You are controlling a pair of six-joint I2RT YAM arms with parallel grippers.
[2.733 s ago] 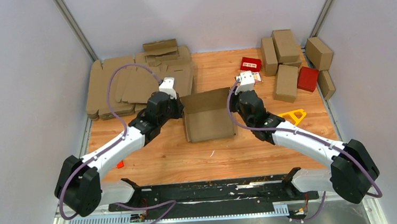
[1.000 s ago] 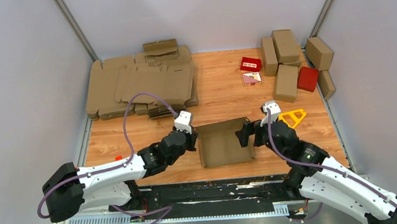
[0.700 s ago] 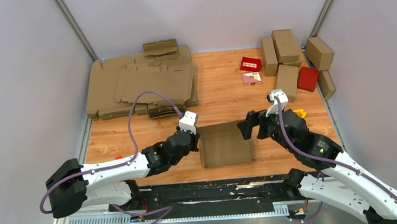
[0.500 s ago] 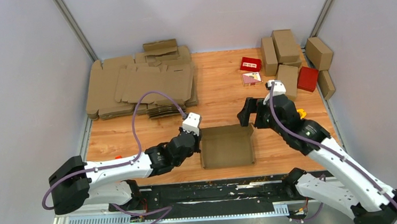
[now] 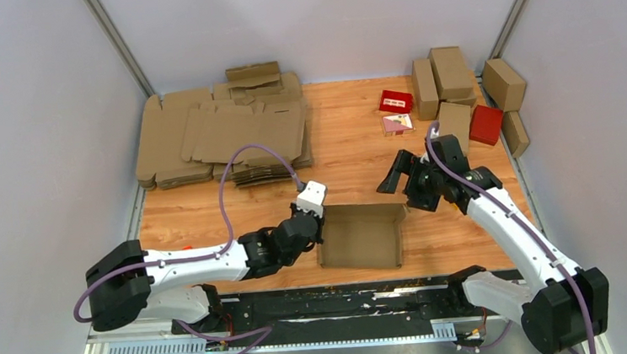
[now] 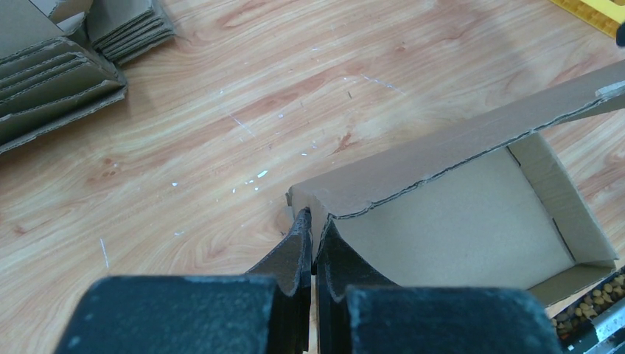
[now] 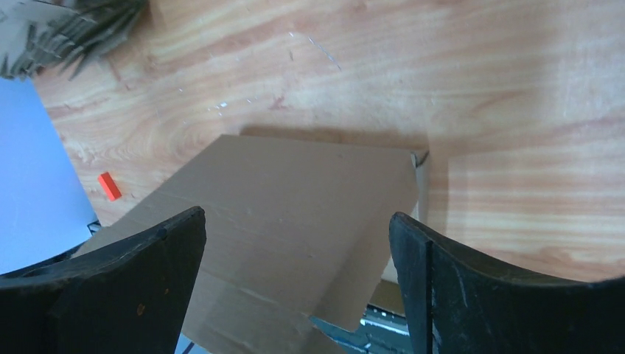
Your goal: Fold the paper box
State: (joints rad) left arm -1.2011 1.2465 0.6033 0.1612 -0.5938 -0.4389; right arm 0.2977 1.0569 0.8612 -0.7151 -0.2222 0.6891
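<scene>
Right gripper (image 7: pixel 296 218) lifted away, wide — left gripper (image 6: pixel 313 221) pinches paper box (image 6: pixel 457 221).

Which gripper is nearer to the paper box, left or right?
Left. The left gripper is shut on the left wall of the paper box; the right gripper is open, apart from it, near its far right corner.
</scene>
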